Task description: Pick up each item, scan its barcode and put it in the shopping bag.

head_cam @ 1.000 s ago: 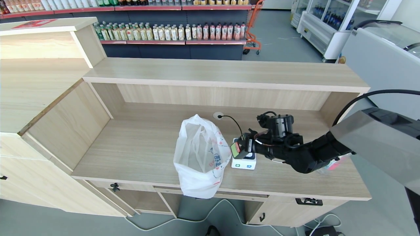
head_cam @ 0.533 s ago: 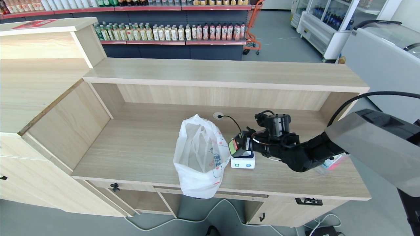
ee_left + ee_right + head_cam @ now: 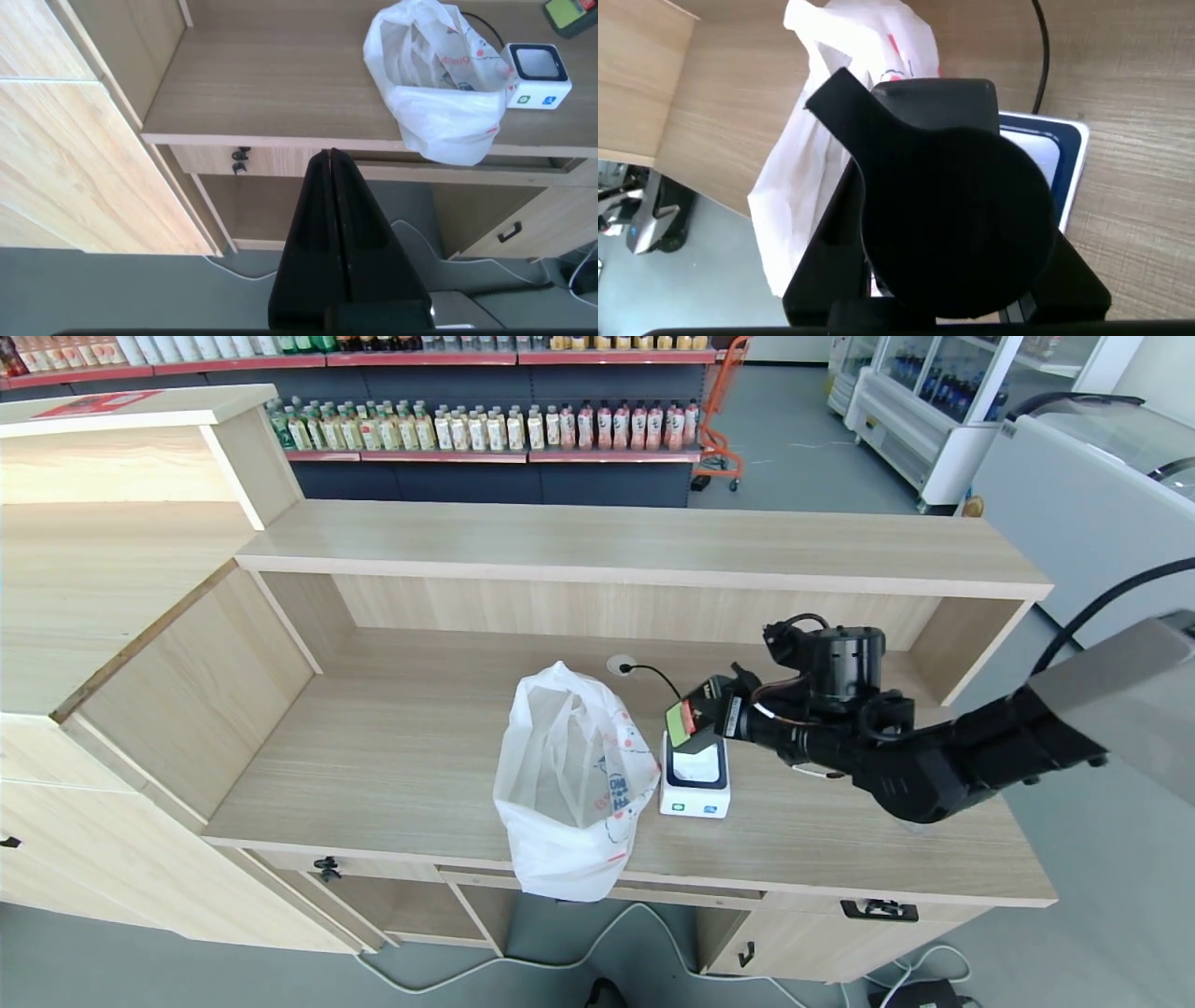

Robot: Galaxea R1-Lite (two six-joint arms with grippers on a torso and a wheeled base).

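Right pincer (image 3: 693, 725) grips a small green-and-red item (image 3: 676, 719), held just above the white scanner (image 3: 695, 786) on the counter (image 3: 392, 756). The open shopping bag (image 3: 569, 784) stands just beside the scanner. Left pincer (image 3: 333, 166) is closed and empty, out in front of the counter.
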